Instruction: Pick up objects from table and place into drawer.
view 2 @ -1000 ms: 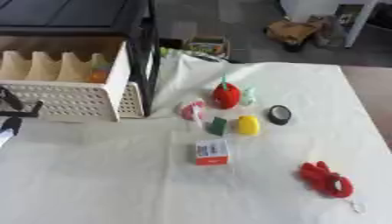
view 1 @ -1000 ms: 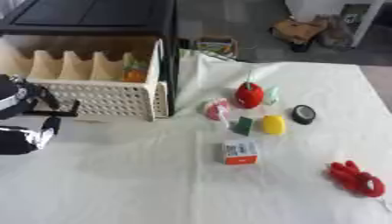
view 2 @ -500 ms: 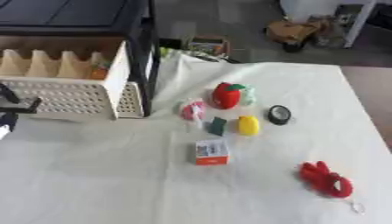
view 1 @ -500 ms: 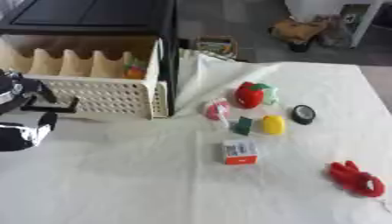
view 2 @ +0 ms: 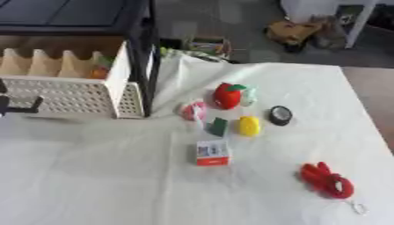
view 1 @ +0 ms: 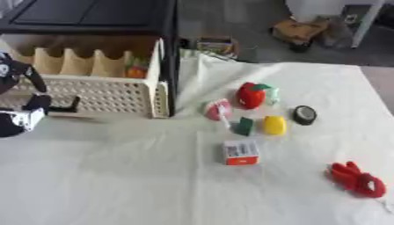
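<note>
— Left eye view, middle of the surface toward the far edge: red fruit toy (view 1: pixel 250 94), rounded, green cap on top, a pale green bit touching its right side. Stands near the drawer (view 1: pixel 92 94), to its right.
— Handling?
— Probably soft plush, so light and squeezable, and not slippery. Best taken across the widest part of the body, from above, not by the cap.
— Neighbours?
— Pink piece (view 1: pixel 217 109) just beside it on the left; green block (view 1: pixel 245 126) and yellow piece (view 1: pixel 273 125) a little nearer; black disc (view 1: pixel 304 114) to the right. Crowded, so easy to nudge on the way in.
— Easier picks?
— Small box (view 1: pixel 241 152), white with an orange band, lying alone nearer the middle: cardboard by the look, light, flat sides good for a pinch. Red looped thing (view 1: pixel 356 179) well apart, by the right edge toward the near corner; soft or stiff, cannot tell.
— Drawer?
— Open at the far left corner, white perforated front, dividers inside, something orange and green (view 1: pixel 137 70) already in.
— Robot hand?
— Left robot hand (view 1: pixel 21 121) at the left edge, close to the drawer front; nearly closed. Right robot hand nowhere in view.
</note>
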Robot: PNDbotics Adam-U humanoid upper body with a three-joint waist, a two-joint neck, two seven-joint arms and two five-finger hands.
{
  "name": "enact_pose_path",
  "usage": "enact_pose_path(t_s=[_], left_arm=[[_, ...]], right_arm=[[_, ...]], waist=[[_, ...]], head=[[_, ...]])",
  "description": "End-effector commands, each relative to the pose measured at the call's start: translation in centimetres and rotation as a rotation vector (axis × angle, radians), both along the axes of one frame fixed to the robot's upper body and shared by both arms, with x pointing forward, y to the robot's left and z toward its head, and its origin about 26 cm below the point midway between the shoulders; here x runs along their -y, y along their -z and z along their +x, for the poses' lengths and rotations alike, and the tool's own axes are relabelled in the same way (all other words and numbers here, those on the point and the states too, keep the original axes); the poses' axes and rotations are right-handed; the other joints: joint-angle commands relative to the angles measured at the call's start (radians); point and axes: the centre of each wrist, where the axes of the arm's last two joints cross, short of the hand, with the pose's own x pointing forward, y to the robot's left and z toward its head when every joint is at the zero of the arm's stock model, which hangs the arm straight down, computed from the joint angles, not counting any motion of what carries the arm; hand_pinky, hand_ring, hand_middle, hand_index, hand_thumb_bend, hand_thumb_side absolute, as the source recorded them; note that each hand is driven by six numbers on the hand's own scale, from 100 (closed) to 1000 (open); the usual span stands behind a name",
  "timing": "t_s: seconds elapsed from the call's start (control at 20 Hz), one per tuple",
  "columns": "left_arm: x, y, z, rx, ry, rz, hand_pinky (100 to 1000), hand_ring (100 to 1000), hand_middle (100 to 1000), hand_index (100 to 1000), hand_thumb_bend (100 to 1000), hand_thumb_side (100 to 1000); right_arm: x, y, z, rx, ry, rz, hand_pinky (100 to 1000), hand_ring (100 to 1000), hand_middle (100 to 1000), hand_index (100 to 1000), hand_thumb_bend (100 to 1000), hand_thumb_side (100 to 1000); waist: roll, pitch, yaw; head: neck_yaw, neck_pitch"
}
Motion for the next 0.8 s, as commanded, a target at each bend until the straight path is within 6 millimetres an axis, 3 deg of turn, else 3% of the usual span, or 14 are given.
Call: enact_pose_path(t_s=[0.05, 0.55, 0.8], left_arm=[[-0.2, -1.5, -0.4, 0.059, 0.020, -0.022, 100, 100, 100, 772, 105, 408], [-0.6, -3.2, -0.8, 0.177, 0.091, -0.163, 100, 100, 100, 663, 105, 408], [-0.6, -4.2, -0.9, 0.259, 0.134, -0.277, 100, 100, 100, 655, 100, 302]], right_arm=[[0.2, -0.8, -0.4, 0.029, 0.014, -0.014, 829, 623, 627, 815, 100, 842], [0.5, -0.9, -0.4, 0.032, 0.033, -0.018, 827, 624, 628, 815, 100, 841], [0.5, -1.3, -0.4, 0.033, 0.035, -0.040, 826, 625, 629, 815, 100, 843]], waist=[[0.001, -0.021, 0.002], [-0.002, -0.022, 0.012], [-0.005, -0.023, 0.017]], head=[[-0.006, 0.005], [-0.049, 0.011], [-0.079, 0.013]])
